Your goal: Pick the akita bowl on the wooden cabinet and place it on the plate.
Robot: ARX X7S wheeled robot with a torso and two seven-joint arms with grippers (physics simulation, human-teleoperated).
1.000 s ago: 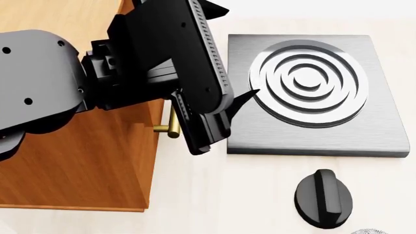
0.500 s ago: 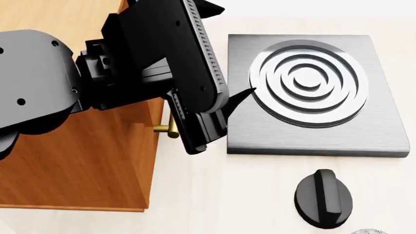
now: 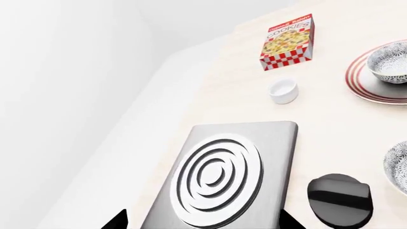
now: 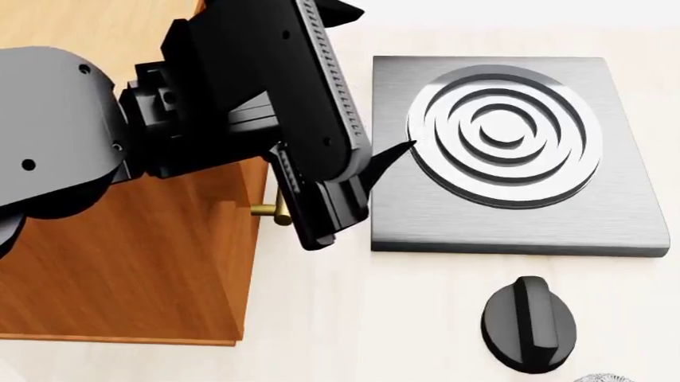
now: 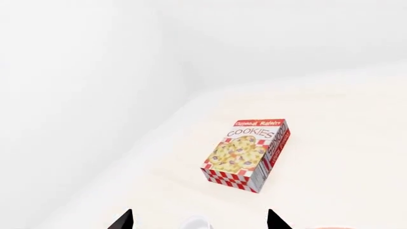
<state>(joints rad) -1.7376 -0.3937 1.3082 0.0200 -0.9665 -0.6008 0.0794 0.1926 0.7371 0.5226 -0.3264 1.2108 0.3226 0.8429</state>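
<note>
One patterned bowl [image 3: 390,62] already sits on the plate [image 3: 372,90], so this looks like the pull-back. Left gripper [image 3: 200,220] is spread wide and empty above the stove [image 3: 219,176]; right gripper [image 5: 198,220] likewise spread and empty, but over the table by the cookie box. Next: clear the cabinet [image 4: 127,270].

- Our left arm [image 4: 202,119] edges a little toward the left of the head view, over the cabinet [image 4: 127,263].
- Its gripper tip now sits slightly farther from the stove [image 4: 510,151] and covers more of the brass handle [image 4: 267,212].
</note>
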